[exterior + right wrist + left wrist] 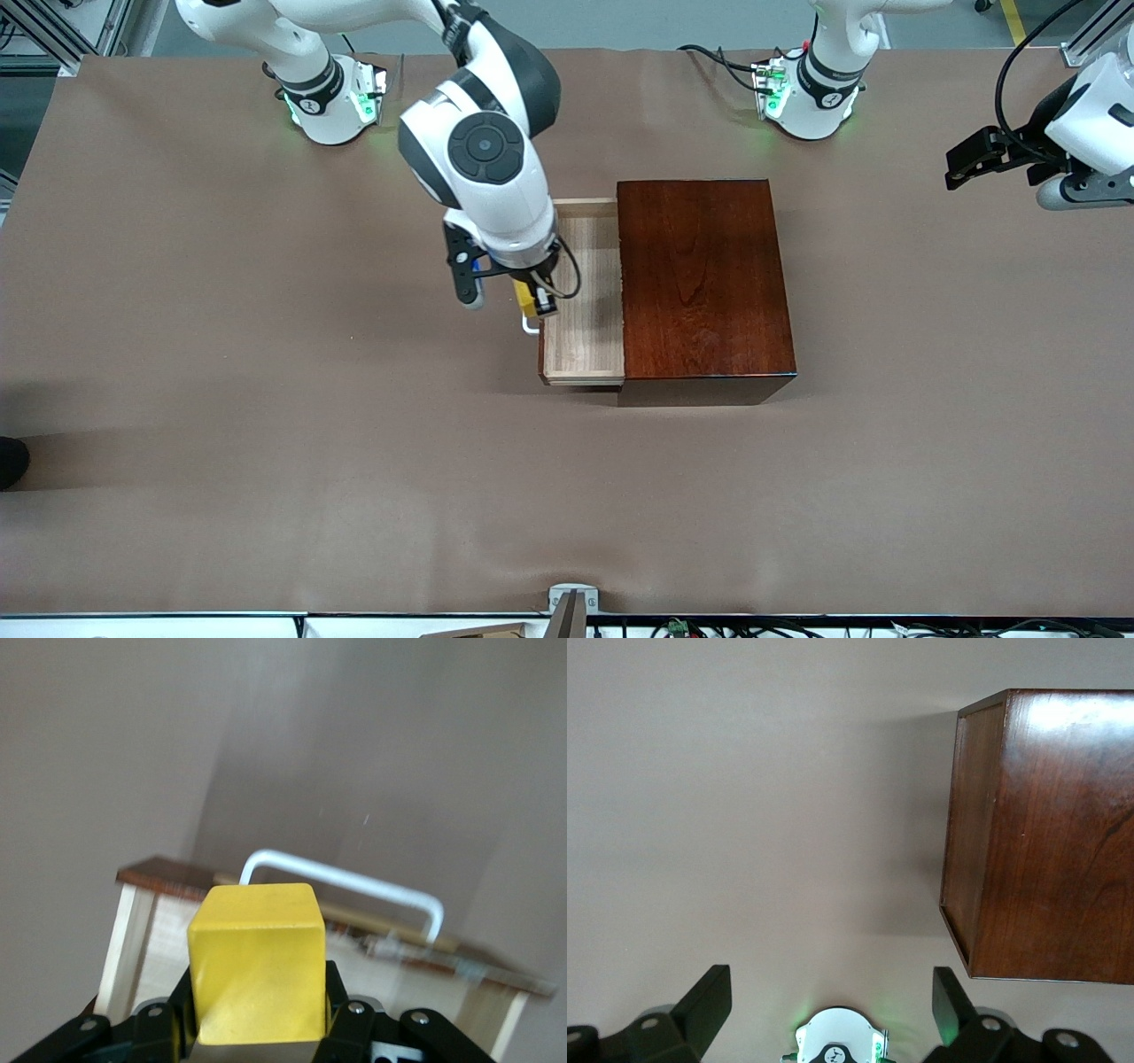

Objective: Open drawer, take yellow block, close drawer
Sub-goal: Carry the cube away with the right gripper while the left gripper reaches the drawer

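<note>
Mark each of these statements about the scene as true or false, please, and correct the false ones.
1. The drawer is pulled out of the wooden box. True.
2. The yellow block lies on the drawer floor. False: the right gripper holds it in the air, over the handle end of the drawer.
3. The left gripper is shut on the white handle. False: it is open and waits over the table near the left arm's end, holding nothing.
4. The open part of the drawer shows only bare pale wood. True.
5. The box top is painted white. False: it is glossy reddish-brown wood.
</note>
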`<state>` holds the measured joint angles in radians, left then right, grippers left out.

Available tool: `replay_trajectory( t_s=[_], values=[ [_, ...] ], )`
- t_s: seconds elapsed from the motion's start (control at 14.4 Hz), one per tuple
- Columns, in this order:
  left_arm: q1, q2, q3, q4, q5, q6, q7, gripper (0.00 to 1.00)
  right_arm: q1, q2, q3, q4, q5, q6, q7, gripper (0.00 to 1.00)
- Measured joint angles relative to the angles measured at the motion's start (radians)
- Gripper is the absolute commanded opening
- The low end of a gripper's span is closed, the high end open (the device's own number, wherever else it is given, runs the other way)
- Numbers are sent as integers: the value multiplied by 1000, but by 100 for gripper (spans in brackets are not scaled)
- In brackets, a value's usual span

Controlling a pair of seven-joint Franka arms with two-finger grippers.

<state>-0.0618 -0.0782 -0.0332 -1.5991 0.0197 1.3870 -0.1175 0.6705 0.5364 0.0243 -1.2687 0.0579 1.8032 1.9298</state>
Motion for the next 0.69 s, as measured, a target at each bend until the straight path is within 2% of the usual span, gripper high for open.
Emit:
replay_trajectory(
  t_s=[0.35, 0.69],
  values=[
    [2, 0, 1, 0, 0, 0, 0, 100, -159, -8, -6, -46, -6, -73, -451, 0],
    [2, 0, 1, 0, 0, 0, 0, 100, -299, -14, -6, -71, -5, -161, -772, 0]
  ],
)
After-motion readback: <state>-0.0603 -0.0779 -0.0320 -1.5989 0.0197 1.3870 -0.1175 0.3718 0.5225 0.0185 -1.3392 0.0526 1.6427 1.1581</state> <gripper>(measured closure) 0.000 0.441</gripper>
